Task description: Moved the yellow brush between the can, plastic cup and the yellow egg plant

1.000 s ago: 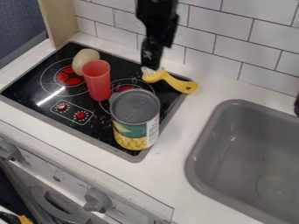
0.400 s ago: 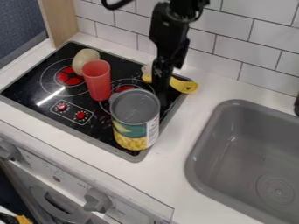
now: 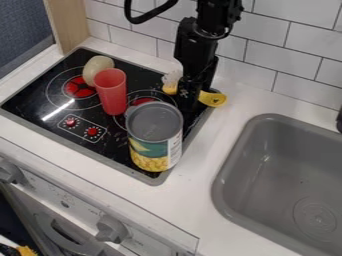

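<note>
The black robot arm point(image 3: 212, 19) is brought in from the top edge, right of centre, and is angled downward in front of the white tiled wall point(image 3: 257, 55). Its black two-finger gripper point(image 3: 190, 95) is pointed down at the far right part of the black glass stovetop point(image 3: 40, 97). Whether it is spread or closed cannot be told. The middle of the yellow brush with white bristles point(image 3: 212, 99) is hidden by it, with the bristles seen to its left and the rounded handle end to its right.

The translucent red plastic cup point(image 3: 111, 95) is stood upright left of the large can with a green and yellow label point(image 3: 155, 137); its contents cannot be made out. The can is stood upright, its top covered by a grey lid. The pale yellow egg-shaped eggplant point(image 3: 95, 66) is partly hidden behind the cup. At the right, a grey sink point(image 3: 257, 165) is set into the white counter point(image 3: 200, 187).
</note>
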{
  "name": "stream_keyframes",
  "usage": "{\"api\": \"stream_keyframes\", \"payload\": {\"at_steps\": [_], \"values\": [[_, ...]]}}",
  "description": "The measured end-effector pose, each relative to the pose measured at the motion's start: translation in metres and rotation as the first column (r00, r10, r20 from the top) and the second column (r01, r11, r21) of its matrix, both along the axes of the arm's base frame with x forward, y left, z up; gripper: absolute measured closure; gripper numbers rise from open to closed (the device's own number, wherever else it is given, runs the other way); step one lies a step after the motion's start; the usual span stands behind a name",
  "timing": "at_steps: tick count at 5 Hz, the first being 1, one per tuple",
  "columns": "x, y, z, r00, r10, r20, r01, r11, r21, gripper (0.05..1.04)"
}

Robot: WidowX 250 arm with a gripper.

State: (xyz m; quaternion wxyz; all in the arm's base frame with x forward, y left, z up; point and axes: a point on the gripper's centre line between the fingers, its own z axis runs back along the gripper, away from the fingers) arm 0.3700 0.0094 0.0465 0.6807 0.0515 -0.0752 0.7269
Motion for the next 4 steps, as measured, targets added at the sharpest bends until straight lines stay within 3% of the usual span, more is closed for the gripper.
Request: {"api": "stream_keyframes", "payload": {"at_steps": [2,4], "values": [[0.0005,-0.0001,0.0000,1.000,0.005,0.004,-0.005,1.000,-0.001,0.710],[-0.0003,0.0007,0.0007,1.000,0.004,0.000,-0.004,1.000,0.004,0.751]]}}
